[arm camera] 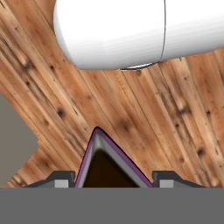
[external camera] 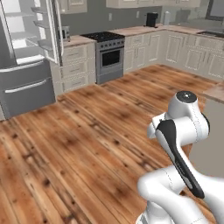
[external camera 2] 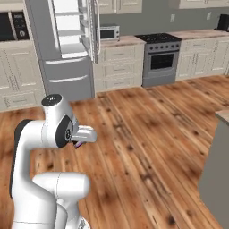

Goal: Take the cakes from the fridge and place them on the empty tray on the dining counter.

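A dark chocolate cake wedge (arm camera: 109,168) with a pink-purple edge sits between my gripper's (arm camera: 114,180) two finger tips, and the gripper is shut on it. In the right base view the gripper (external camera 2: 78,144) is tucked low beside the arm over the wooden floor, with a bit of the purple cake edge (external camera 2: 78,145) peeking out. The fridge (external camera: 26,74) stands far off at the back with its upper door (external camera 2: 91,27) swung open and white shelves showing. A corner of the dining counter (external camera 2: 222,117) juts in at the right. The tray is out of view.
Wooden floor (external camera: 78,140) spreads between me and the fridge. Cream cabinets and a grey stove (external camera: 109,54) line the back wall, with a microwave (external camera 2: 108,32) on the counter. The dining counter's grey side panel (external camera: 210,144) stands close on my right.
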